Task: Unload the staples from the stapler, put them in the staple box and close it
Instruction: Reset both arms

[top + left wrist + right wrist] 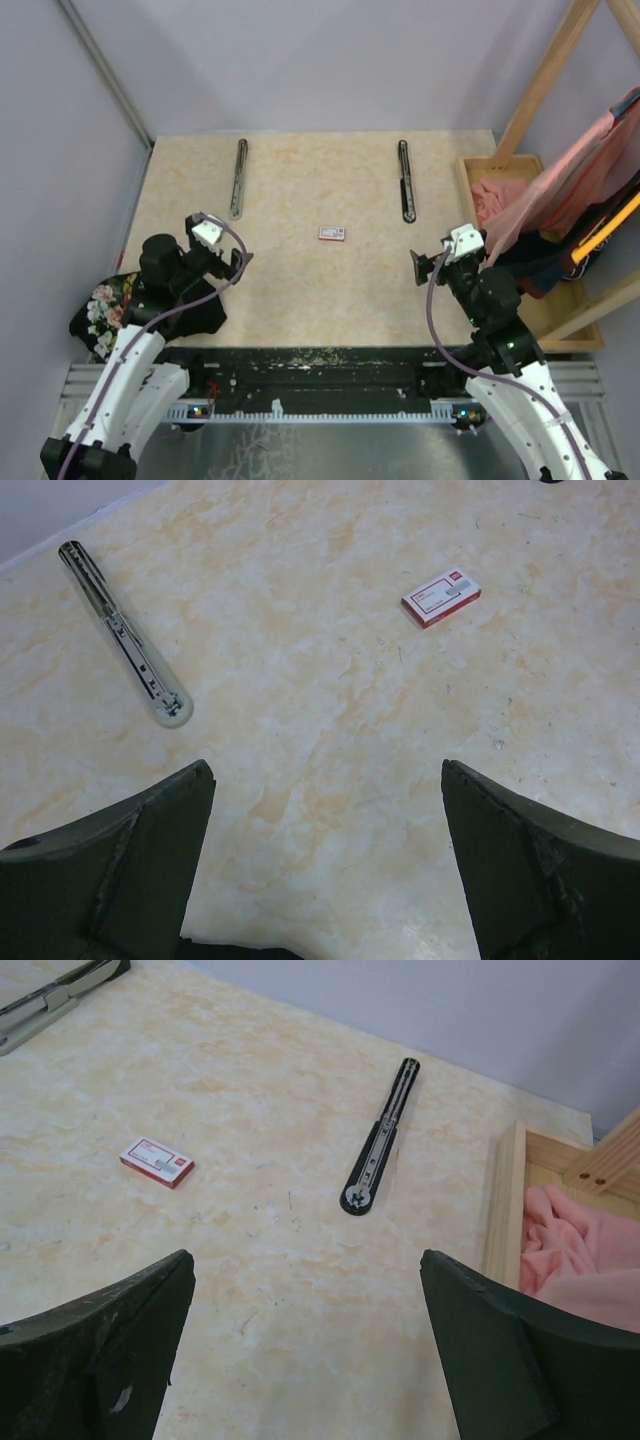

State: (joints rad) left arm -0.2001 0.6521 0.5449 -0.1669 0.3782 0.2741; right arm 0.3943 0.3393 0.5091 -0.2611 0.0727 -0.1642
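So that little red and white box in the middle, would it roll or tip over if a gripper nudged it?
Probably neither: the red-and-white box lies flat on its broad face, so it would likely slide over the smooth table instead. It looks like thin card, so probably light, and a hard squeeze might dent it.

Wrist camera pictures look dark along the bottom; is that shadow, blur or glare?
Top external view: soft even light, faint shadows, no glare. Left wrist view: the dark shapes are the left pincer itself, close to the lens; the beige marbled table and small red-and-white box are sharp. Right wrist view: same for the right pincer.
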